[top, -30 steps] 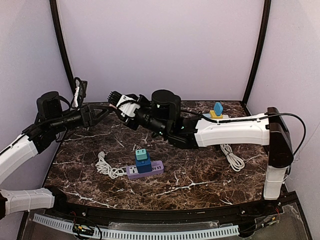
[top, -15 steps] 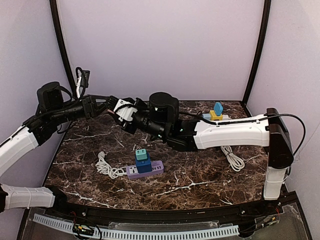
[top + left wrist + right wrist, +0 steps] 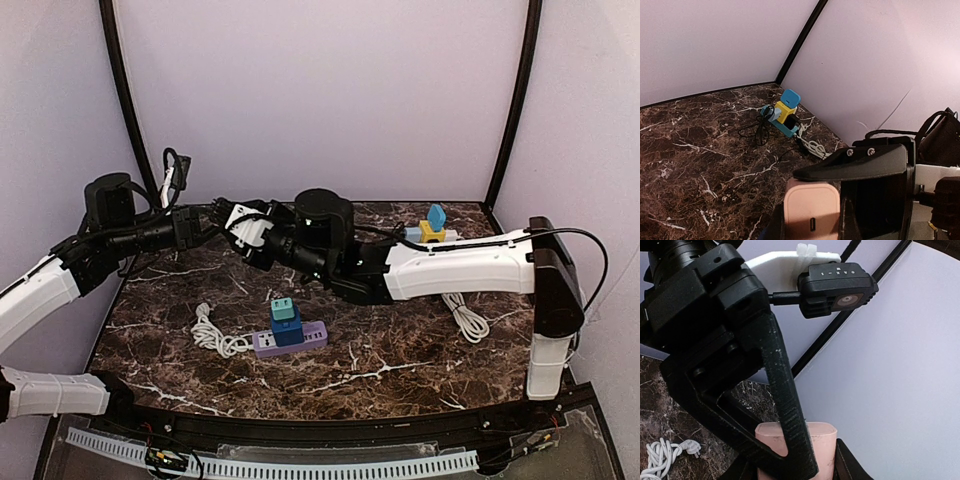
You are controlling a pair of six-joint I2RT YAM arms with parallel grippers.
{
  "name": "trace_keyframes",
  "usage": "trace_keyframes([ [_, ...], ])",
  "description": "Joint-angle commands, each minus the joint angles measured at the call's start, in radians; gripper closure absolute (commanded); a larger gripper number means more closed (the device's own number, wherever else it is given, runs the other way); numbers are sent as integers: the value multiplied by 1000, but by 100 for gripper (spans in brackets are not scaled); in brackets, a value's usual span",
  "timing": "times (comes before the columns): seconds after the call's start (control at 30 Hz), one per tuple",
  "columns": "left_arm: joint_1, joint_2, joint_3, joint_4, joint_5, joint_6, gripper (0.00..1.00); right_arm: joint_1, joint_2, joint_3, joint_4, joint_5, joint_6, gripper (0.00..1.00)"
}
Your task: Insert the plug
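Grippers meet in mid-air above the back left of the marble table (image 3: pixel 400 360). The left gripper (image 3: pixel 213 215) is pinched tight on the pink plug (image 3: pixel 811 210), and the right gripper (image 3: pixel 243 228) clamps it too. Below them, well apart, lies the purple power strip (image 3: pixel 290 340).

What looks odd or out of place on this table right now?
Nothing looks spilled or broken. The one unusual thing: the pink plug is held in mid-air over the back left of the table, with both the left gripper and the right gripper closed on it at once, away from the purple power strip.
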Motion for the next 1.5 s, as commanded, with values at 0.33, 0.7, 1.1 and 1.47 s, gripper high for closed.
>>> trace_keyframes([
  [0.33, -3, -53, -9, -153, 112, 567, 99, -91, -143, -25, -424, -359, 74, 1],
  [0.7, -63, -27, 15, -321, 95, 866, 99, -189, -31, 142, -725, -737, 187, 18],
  [1.1, -84, -4, 7, -300, 86, 858, 99, -187, 24, 206, -718, -878, 207, 46],
  [1.47, -91, -7, -13, -292, 86, 865, 99, -185, 51, 224, -696, -864, 218, 85],
])
